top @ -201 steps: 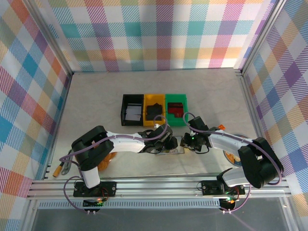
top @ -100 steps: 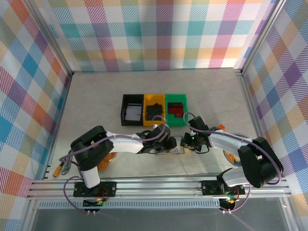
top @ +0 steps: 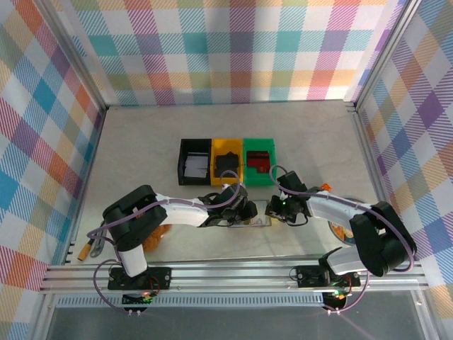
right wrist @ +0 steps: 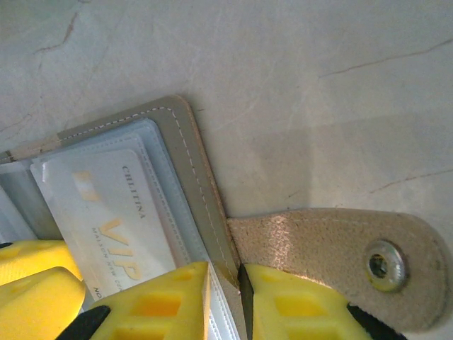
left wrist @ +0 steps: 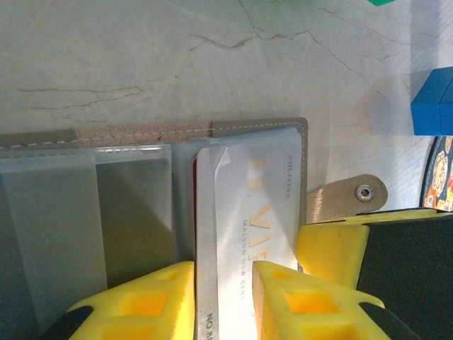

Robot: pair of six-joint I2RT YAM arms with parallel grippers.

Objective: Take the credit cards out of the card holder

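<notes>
The grey card holder lies open on the table between both arms. A silver credit card printed VIP sits in its right panel, with a thin red edge showing behind it. My left gripper stands over the card's near end, its jaws narrowed with a strip of card showing in the gap. One left finger lies on the card's face. My right gripper is shut on the holder's right edge beside the snap tab. The two grippers are close together, with a small gap between them.
Black, yellow and green bins stand in a row just behind the holder. A blue block and a patterned plate lie to the right. An orange thing sits by the left arm.
The left gripper's jaws have drawn closer together over the card. Neither arm nor the holder has visibly shifted.
</notes>
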